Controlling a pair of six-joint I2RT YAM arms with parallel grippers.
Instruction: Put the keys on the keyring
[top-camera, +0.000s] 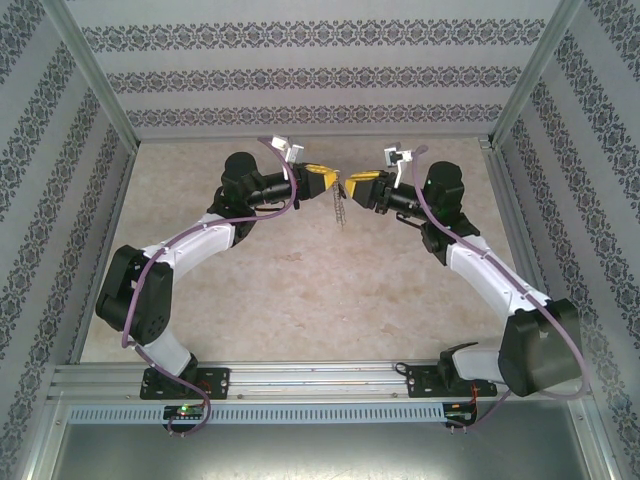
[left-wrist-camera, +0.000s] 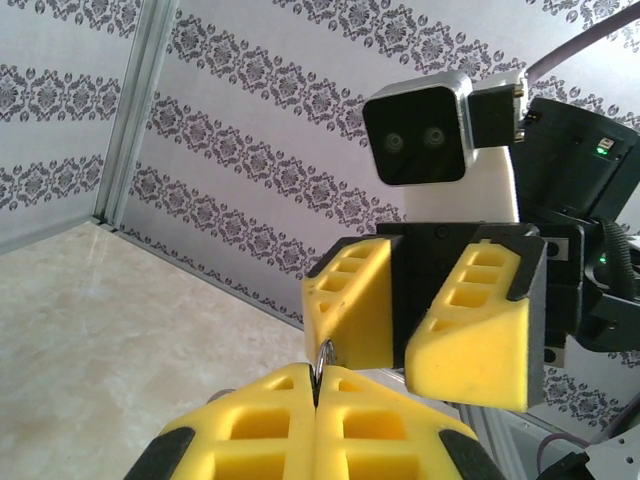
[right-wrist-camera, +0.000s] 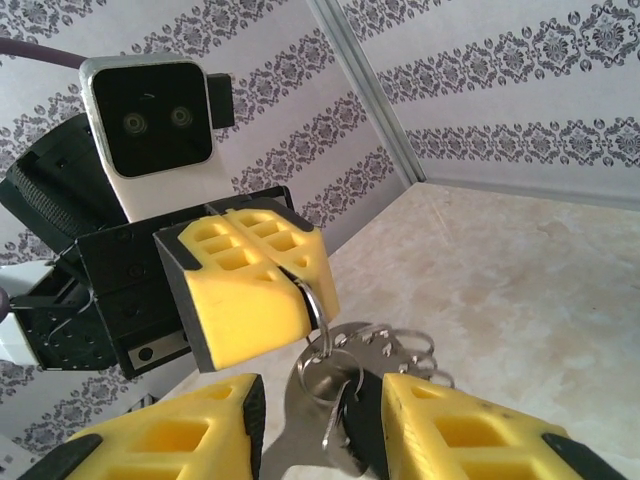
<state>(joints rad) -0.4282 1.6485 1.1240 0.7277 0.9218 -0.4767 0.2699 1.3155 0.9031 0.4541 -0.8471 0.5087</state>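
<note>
And the left gripper (right-wrist-camera: 298, 290) is clamped tight on the keyring (right-wrist-camera: 316, 303). The key (right-wrist-camera: 356, 425) dangles at six o'clock, between half-spread fingers of the right gripper (right-wrist-camera: 322, 392), possibly brushing one.

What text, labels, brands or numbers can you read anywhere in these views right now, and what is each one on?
Nothing is legible enough to quote.
On the keys: any stamping is too blurred to read.
On the right arm's wrist camera: plain housing, no label seen.
On the wallpaper: ornament pattern only, no letters.
</note>
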